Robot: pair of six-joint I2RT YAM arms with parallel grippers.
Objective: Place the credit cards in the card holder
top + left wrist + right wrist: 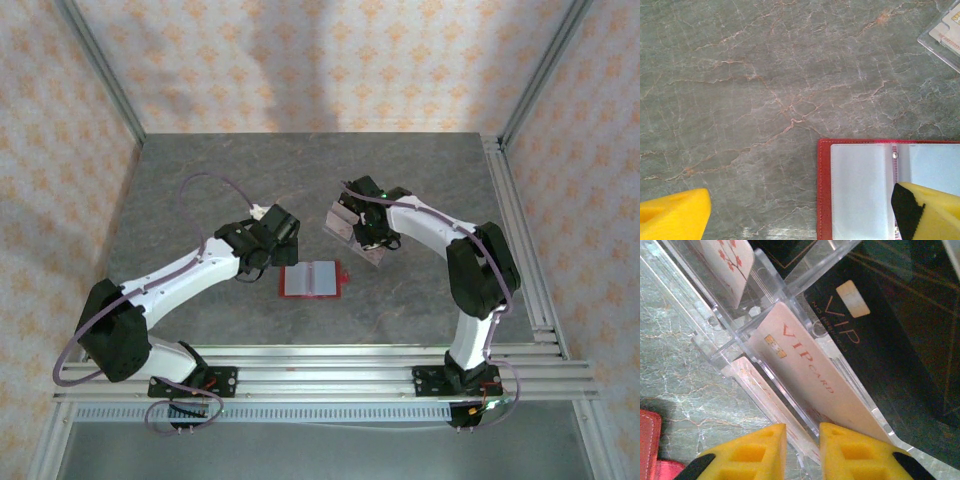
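Right gripper [802, 450] near-shut about VIP card [805, 365], hold unclear | left gripper [800, 215] spread | picking; next: lift toward card holder [860, 185], 7 o'clock.

— The table top [765, 100] is looking like matt grey stone, veined pale pink.
— Lower right, the card holder [824, 190] is showing red stitched leather-look skin and smooth, frosted plastic sleeves [860, 190].
— The tray [727, 342] is gleaming: clear, glossy plastic.
— The pale credit card [800, 370] inside is shining smooth; the black credit card [890, 360] is glinting too.
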